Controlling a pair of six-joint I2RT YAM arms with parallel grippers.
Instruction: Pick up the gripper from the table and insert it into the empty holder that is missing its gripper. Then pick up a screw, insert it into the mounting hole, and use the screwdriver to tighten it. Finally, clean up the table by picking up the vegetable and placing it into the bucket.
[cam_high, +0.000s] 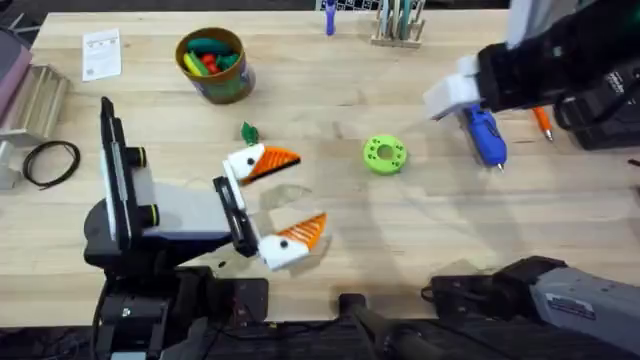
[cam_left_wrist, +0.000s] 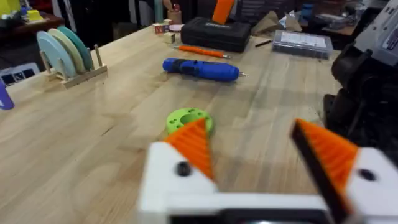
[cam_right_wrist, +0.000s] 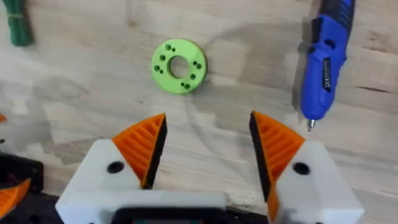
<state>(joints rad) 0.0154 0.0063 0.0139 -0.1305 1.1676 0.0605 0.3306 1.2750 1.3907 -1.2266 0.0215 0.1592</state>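
The left gripper (cam_high: 268, 208) hangs low over the table (cam_high: 400, 240) with its white-and-orange fingers spread wide and nothing between them; the small dark-green vegetable (cam_high: 248, 131) lies just beyond its upper finger, and the yellow-green bucket (cam_high: 212, 64) of toy vegetables stands farther back. The right gripper (cam_right_wrist: 205, 149) is raised over the right side of the table, its orange pads (cam_right_wrist: 146, 146) also wide apart and empty. Beneath it the blue screwdriver (cam_high: 485, 135) lies flat on the wood, with a lime-green disc (cam_high: 384, 154) with holes near it toward the middle.
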